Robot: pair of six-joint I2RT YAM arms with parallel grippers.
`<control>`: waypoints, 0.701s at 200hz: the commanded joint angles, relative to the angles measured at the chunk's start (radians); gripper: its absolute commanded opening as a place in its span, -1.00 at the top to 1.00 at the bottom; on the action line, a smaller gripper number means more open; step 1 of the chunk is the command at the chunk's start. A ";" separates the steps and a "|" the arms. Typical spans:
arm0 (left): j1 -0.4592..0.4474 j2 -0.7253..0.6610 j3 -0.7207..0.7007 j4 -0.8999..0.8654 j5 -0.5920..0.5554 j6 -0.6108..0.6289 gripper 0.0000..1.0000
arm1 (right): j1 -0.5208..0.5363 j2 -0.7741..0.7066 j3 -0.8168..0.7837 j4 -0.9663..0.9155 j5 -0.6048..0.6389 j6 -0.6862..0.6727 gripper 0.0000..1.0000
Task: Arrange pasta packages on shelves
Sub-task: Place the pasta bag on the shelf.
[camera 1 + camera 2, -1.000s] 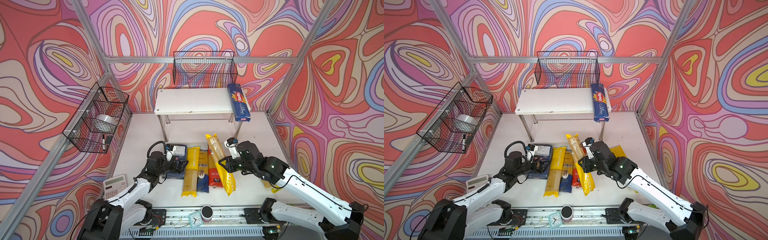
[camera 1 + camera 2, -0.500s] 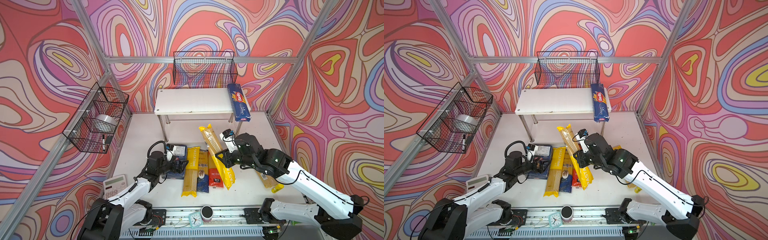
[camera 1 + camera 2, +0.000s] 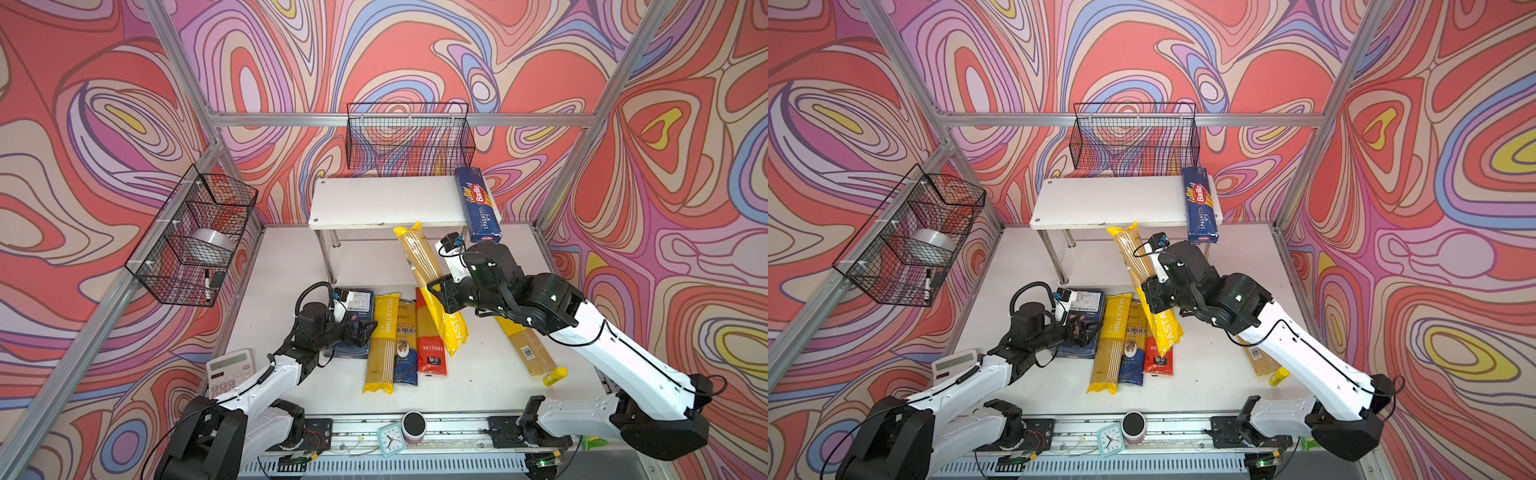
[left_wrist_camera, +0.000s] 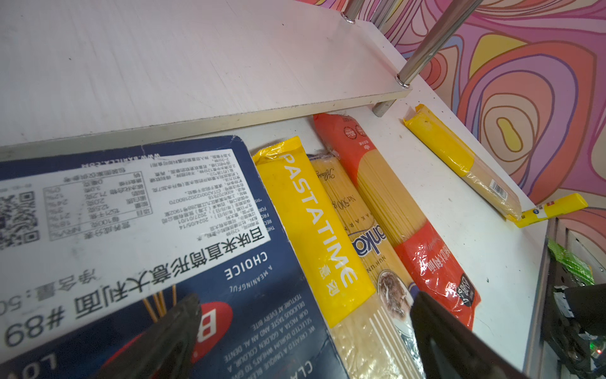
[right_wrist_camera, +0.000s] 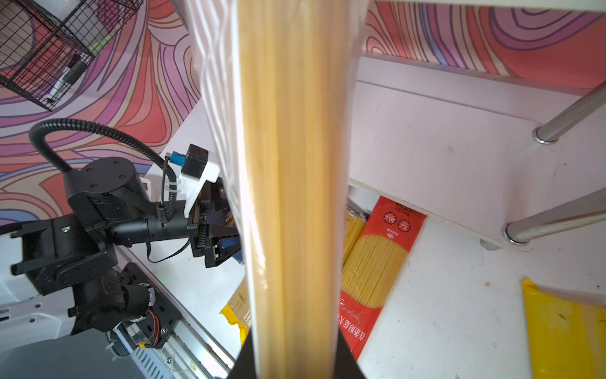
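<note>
My right gripper (image 3: 439, 291) (image 3: 1152, 298) (image 5: 295, 361) is shut on a yellow PASTATIME spaghetti pack (image 3: 422, 262) (image 3: 1131, 257) (image 5: 295, 147). The pack hangs tilted above the table, its upper end near the front edge of the white shelves (image 3: 386, 203) (image 3: 1113, 203). A slim blue Barilla box (image 3: 478, 203) (image 3: 1200, 203) lies on the top board's right end. My left gripper (image 3: 365, 330) (image 3: 1084, 330) (image 4: 305, 305) is open, low over a wide blue Barilla box (image 4: 147, 229) (image 3: 358, 301) and a yellow pack (image 4: 314, 216) (image 3: 380, 345). Beside them lie dark blue (image 3: 405, 353) and red (image 3: 431, 351) packs.
Another spaghetti pack (image 3: 530, 351) lies under my right arm, with a yellow stick (image 3: 555, 376) at its end. Black wire baskets hang on the back wall (image 3: 409, 137) and the left wall (image 3: 195, 237). A calculator (image 3: 228, 370), a clock (image 3: 390, 440) and a cup (image 3: 414, 426) line the front.
My right gripper has lifted the yellow pack off the row and carried it up and back toward the shelves. The left arm has stayed where it was.
</note>
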 commanded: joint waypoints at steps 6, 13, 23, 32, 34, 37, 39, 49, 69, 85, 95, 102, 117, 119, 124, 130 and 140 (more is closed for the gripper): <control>-0.006 0.003 0.019 -0.016 -0.003 0.007 -1.00 | 0.005 0.026 0.119 0.041 0.097 -0.008 0.68; -0.007 0.003 0.020 -0.016 -0.003 0.007 -1.00 | 0.005 0.039 0.140 0.029 0.106 -0.011 0.68; -0.007 0.002 0.020 -0.016 -0.003 0.008 -1.00 | 0.004 0.061 0.168 0.015 0.128 -0.009 0.68; -0.008 -0.001 0.019 -0.016 -0.003 0.008 -1.00 | 0.004 0.078 0.192 0.008 0.134 -0.011 0.68; -0.009 -0.002 0.019 -0.016 -0.003 0.008 -1.00 | 0.005 0.081 0.196 0.008 0.137 -0.013 0.68; -0.008 -0.004 0.019 -0.016 -0.002 0.008 -1.00 | 0.004 0.087 0.204 0.007 0.139 -0.013 0.68; -0.008 -0.004 0.018 -0.016 -0.003 0.009 -1.00 | 0.004 0.092 0.208 0.008 0.139 -0.013 0.68; -0.010 -0.009 0.015 -0.015 -0.006 0.010 -1.00 | 0.004 0.107 0.228 0.009 0.136 -0.015 0.68; -0.012 -0.016 0.016 -0.020 -0.012 0.015 -1.00 | 0.004 0.148 0.283 -0.004 0.149 -0.017 0.68; -0.013 -0.025 0.014 -0.027 -0.020 0.020 -1.00 | 0.005 0.177 0.328 -0.020 0.172 -0.017 0.68; -0.013 -0.031 0.010 -0.027 -0.023 0.020 -1.00 | 0.004 0.194 0.355 -0.027 0.187 -0.019 0.68; -0.013 -0.037 0.009 -0.027 -0.024 0.020 -1.00 | 0.005 0.205 0.374 -0.028 0.204 -0.021 0.68; -0.012 -0.055 0.008 -0.036 -0.028 0.023 -1.00 | 0.004 0.229 0.414 -0.030 0.241 -0.025 0.68; -0.014 -0.059 0.008 -0.037 -0.029 0.023 -1.00 | 0.003 0.232 0.420 -0.032 0.245 -0.026 0.68; -0.014 -0.069 0.004 -0.037 -0.034 0.025 -1.00 | 0.002 0.243 0.434 -0.036 0.250 -0.029 0.68; -0.016 -0.081 -0.003 -0.035 -0.043 0.024 -1.00 | 0.002 0.258 0.459 -0.044 0.257 -0.032 0.68; -0.017 -0.104 -0.010 -0.039 -0.056 0.026 -1.00 | 0.002 0.283 0.497 -0.060 0.265 -0.035 0.68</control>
